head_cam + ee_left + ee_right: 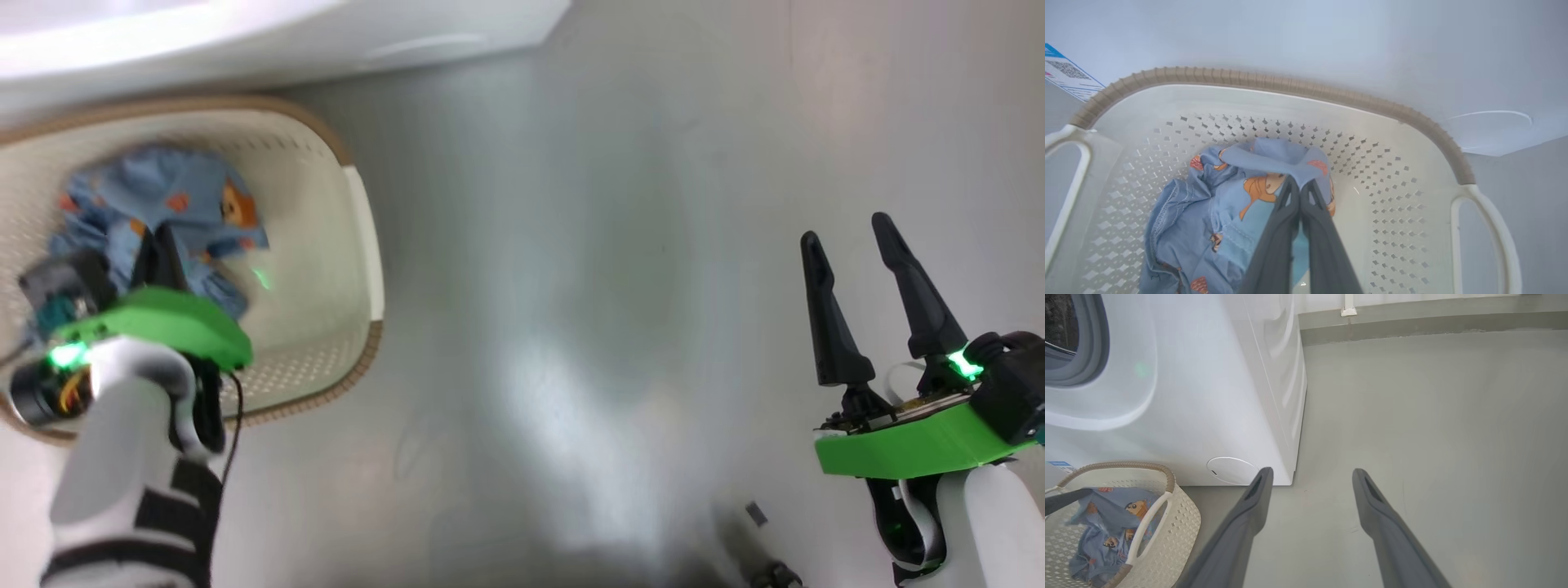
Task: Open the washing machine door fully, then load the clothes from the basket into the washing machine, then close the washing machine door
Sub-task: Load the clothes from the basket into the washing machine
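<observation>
While the right tool (844,227) gapes empty, the left tool (1300,183) pinches a blue garment (1200,220). It lies in the basket (1290,83).

Basket (359,245) on floor (571,286), just before washing machine (1208,396), robot's left side.
The clothes (1208,212) lie in the basket; left gripper (1299,183) is down inside it, fingertips pinched on the clothes. Right gripper (845,229) hangs over the floor, well apart to the right.
</observation>
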